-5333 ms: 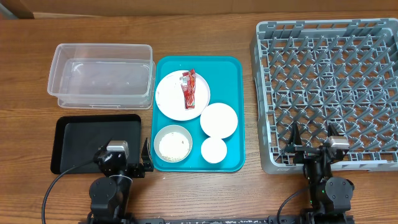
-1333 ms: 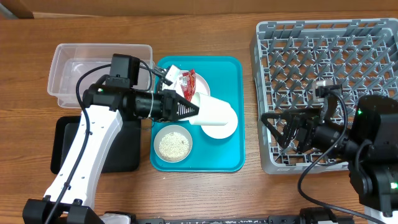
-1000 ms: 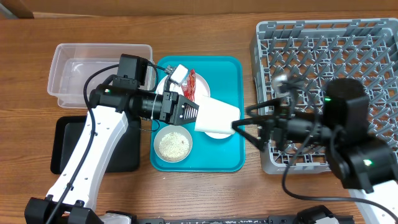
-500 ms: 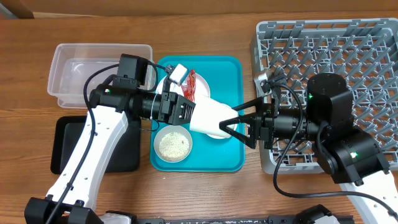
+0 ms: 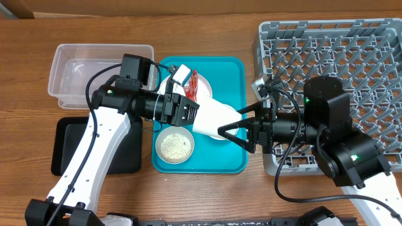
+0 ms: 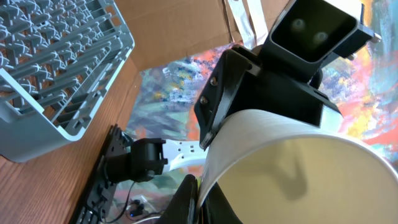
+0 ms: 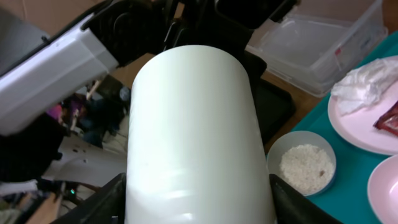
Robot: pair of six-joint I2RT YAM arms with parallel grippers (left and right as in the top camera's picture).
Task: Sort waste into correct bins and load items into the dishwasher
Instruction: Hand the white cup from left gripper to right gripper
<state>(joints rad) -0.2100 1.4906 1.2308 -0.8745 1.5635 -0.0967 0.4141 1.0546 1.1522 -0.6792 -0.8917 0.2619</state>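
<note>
Cup (image 5: 210, 117), pinched at rim by left hand (image 5: 196, 113), was judged best released only once the spread right hand (image 5: 227, 123) was closed squarely on it.

Cup lifted off tray; right arm moved in.
Cup (image 5: 213, 119), earlier upright on teal tray (image 5: 235, 75), now sideways in left gripper (image 5: 191, 116); right gripper (image 5: 228, 122) has advanced, jaws straddling its far end, contact unclear.
</note>
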